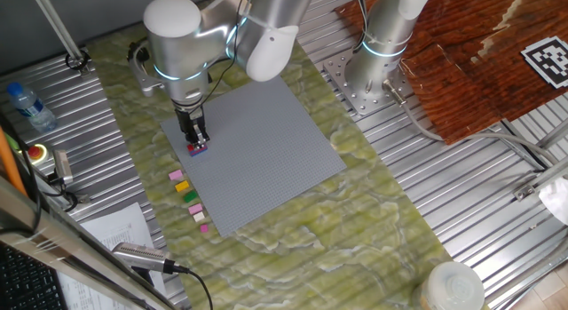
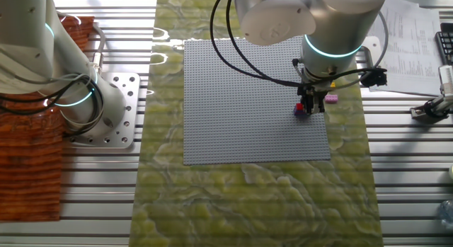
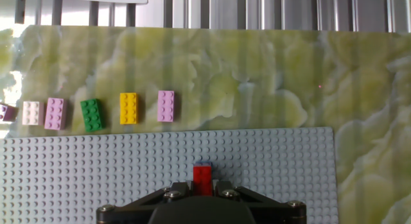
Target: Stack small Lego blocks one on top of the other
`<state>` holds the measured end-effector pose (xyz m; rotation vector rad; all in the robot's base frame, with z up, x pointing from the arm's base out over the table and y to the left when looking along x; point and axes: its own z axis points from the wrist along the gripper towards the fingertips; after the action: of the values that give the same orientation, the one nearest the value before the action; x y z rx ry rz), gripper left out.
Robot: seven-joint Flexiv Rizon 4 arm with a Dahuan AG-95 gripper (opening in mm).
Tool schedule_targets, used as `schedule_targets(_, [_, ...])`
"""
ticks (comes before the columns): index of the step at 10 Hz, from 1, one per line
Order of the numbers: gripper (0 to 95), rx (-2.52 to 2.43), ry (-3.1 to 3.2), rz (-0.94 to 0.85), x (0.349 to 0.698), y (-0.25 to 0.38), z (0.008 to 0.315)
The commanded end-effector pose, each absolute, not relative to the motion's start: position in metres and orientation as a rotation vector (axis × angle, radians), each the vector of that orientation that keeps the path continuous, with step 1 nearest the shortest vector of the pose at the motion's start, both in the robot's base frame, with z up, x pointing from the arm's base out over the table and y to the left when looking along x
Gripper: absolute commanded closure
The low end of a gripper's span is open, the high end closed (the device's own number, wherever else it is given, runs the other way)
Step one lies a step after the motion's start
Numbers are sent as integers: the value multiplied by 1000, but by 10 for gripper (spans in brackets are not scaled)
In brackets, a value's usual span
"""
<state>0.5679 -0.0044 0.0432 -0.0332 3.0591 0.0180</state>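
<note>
My gripper [image 3: 203, 185] is shut on a small red Lego block [image 3: 203, 177], fingers on both its sides. A blue block [image 3: 203, 164] shows just beyond it on the grey baseplate [image 3: 96, 179]; the red one sits on or right above it, I cannot tell which. In one fixed view the gripper [image 1: 195, 139] stands upright over the two blocks [image 1: 197, 149] near the baseplate's left edge. In the other fixed view the gripper [image 2: 309, 105] partly hides the red block [image 2: 300, 107].
A row of loose small blocks lies on the green mat beside the baseplate: pink [image 3: 166, 106], yellow [image 3: 128, 108], green [image 3: 91, 115], pink [image 3: 54, 113], pale pink [image 3: 31, 113]. The row [image 1: 189, 199] also shows in one fixed view. A second arm's base [image 1: 377, 66] stands behind.
</note>
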Motion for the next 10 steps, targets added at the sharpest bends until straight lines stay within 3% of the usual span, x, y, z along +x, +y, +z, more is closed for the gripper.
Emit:
schedule_targets(1, [950, -35, 3057, 17, 568, -5, 43])
schedule_targets(10, [950, -31, 3062, 5, 568, -5, 43])
